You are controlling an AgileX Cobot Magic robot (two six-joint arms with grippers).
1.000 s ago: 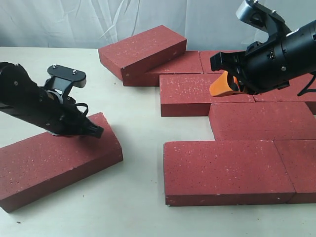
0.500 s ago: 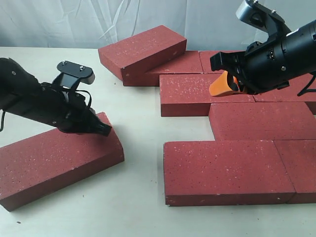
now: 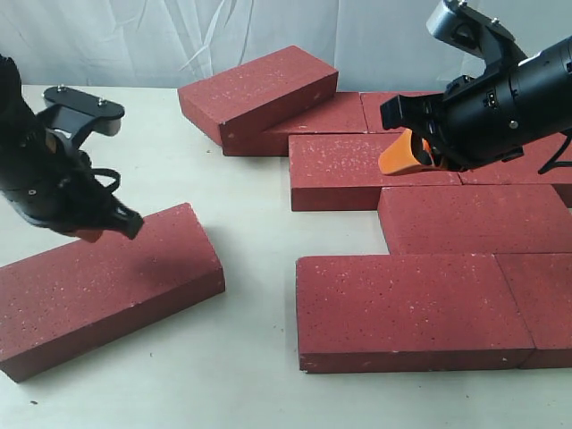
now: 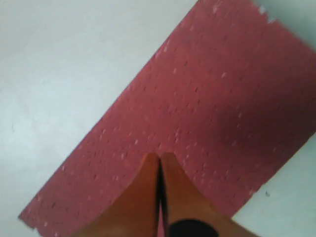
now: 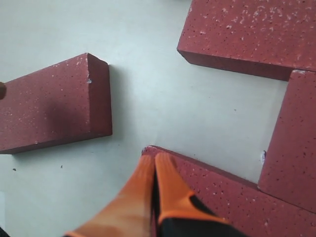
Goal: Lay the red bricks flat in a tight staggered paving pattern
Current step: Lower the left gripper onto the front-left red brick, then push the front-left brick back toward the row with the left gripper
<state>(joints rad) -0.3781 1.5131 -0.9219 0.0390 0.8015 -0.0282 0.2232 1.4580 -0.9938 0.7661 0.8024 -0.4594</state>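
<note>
A loose red brick [image 3: 107, 286] lies flat and skewed at the front left. My left gripper [image 3: 125, 223] hovers just over its far edge, shut and empty; in the left wrist view its orange fingertips [image 4: 159, 157] meet above the speckled brick [image 4: 207, 98]. On the right, several red bricks lie flat in staggered rows, among them a front brick [image 3: 407, 308] and a middle one [image 3: 357, 170]. My right gripper [image 3: 407, 154] hangs shut over that middle brick. The right wrist view shows its tip [image 5: 154, 157] at the corner of a brick [image 5: 222, 187], with the loose brick [image 5: 49, 108] beyond.
At the back, one brick [image 3: 255, 89] leans tilted on a flat brick [image 3: 308, 121]. A white curtain closes off the rear. Bare tabletop [image 3: 259, 232] separates the loose brick from the paved group.
My left arm has pulled back to the left and risen off the loose brick's right end. That brick sits slightly further right than a second ago. The right arm has not moved.
</note>
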